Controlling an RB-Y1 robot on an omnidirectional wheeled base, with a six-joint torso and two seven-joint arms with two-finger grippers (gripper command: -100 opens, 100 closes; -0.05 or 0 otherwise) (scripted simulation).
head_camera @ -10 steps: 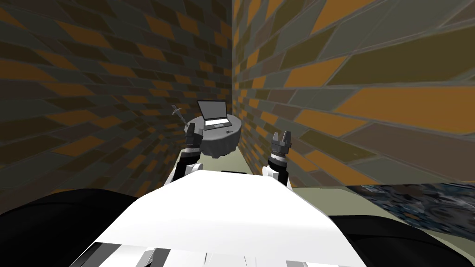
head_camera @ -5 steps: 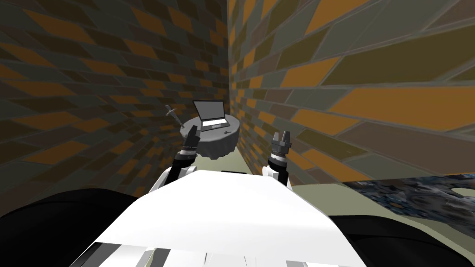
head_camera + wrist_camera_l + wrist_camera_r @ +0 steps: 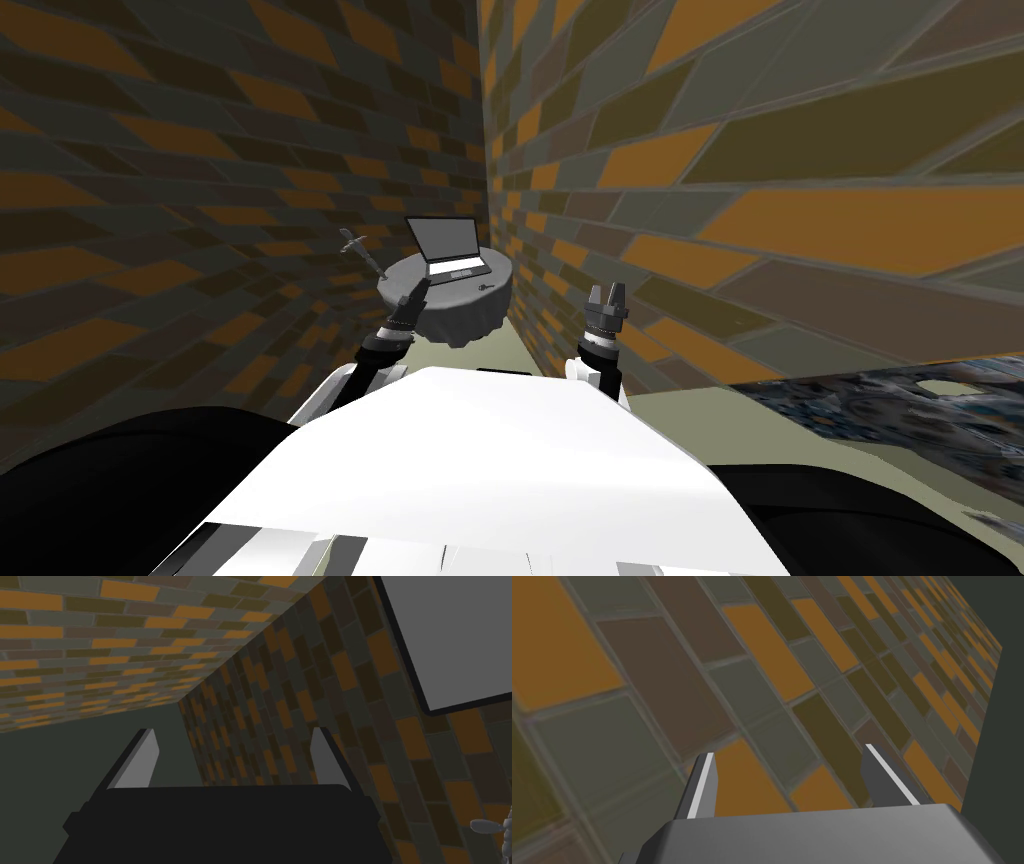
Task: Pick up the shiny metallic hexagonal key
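Left gripper [image 3: 420, 287] has tilted toward the round table [image 3: 462, 312], fingers spread.

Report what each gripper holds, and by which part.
Nothing is held. The left gripper and right gripper are both open and empty; the key lies on the round table.

There is one round grey table draped in cloth [image 3: 450, 312]. One open laptop with a dark frame and grey screen [image 3: 447, 245] is counted, and one small grey key [image 3: 487, 288], too small to show its shape. One thin grey jointed object [image 3: 356, 247] makes four single items. One dark patterned rug [image 3: 900, 410] adds a fifth. Two brick walls of orange, brown and grey-green [image 3: 200, 200] are counted. Two grippers, the left gripper [image 3: 418, 288] and the right gripper [image 3: 606, 291], carry two light grey blade fingers each, four in all.
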